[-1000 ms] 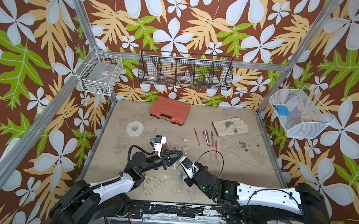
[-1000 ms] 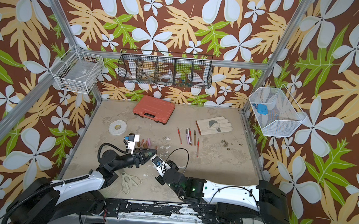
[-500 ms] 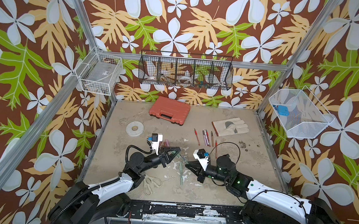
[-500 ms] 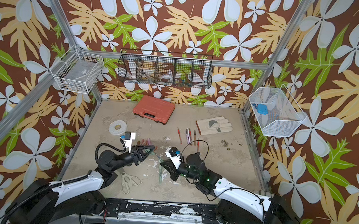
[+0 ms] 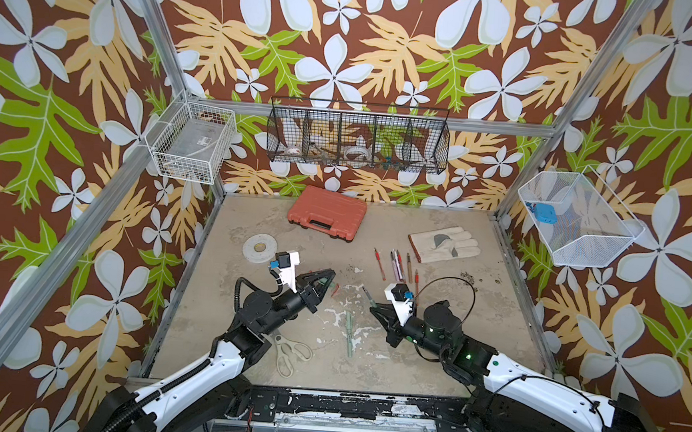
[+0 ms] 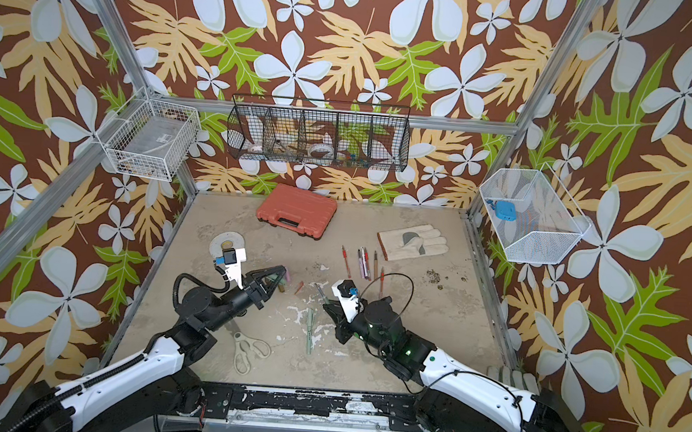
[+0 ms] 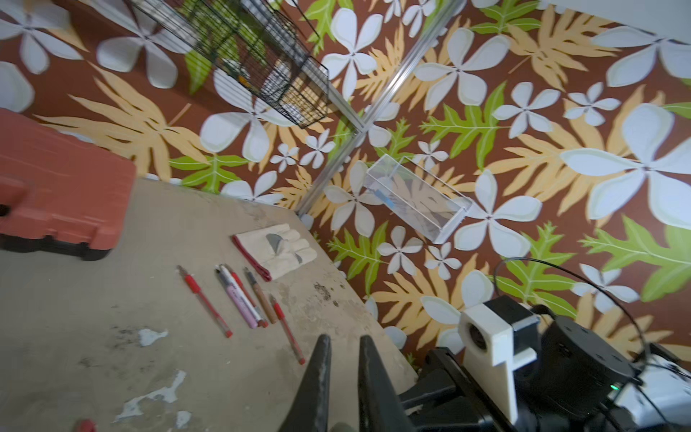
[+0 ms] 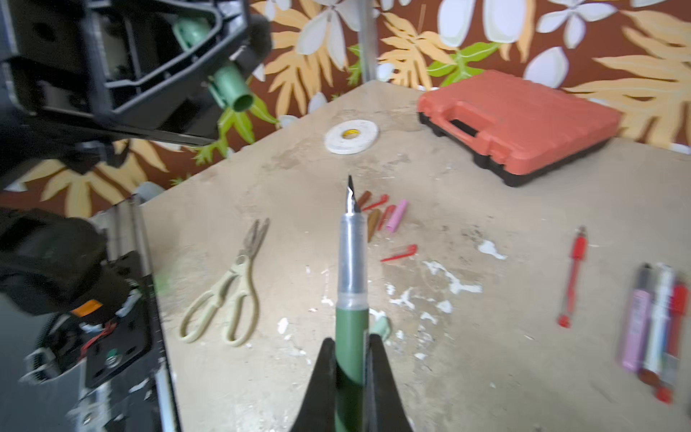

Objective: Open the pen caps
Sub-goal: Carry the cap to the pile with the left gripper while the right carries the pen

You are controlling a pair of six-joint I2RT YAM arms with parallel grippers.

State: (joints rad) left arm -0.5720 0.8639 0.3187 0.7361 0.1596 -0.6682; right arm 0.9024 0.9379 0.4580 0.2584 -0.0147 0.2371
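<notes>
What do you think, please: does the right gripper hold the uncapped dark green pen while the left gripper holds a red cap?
Not quite: the cap in the left gripper is green, not red, as the right wrist view shows. The right gripper does hold the uncapped dark green pen.

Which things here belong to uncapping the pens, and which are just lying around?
For the job: green pen, green cap, loose caps, pale green pen, row of pens.
Lying about: scissors, glove, red case, tape roll.
</notes>
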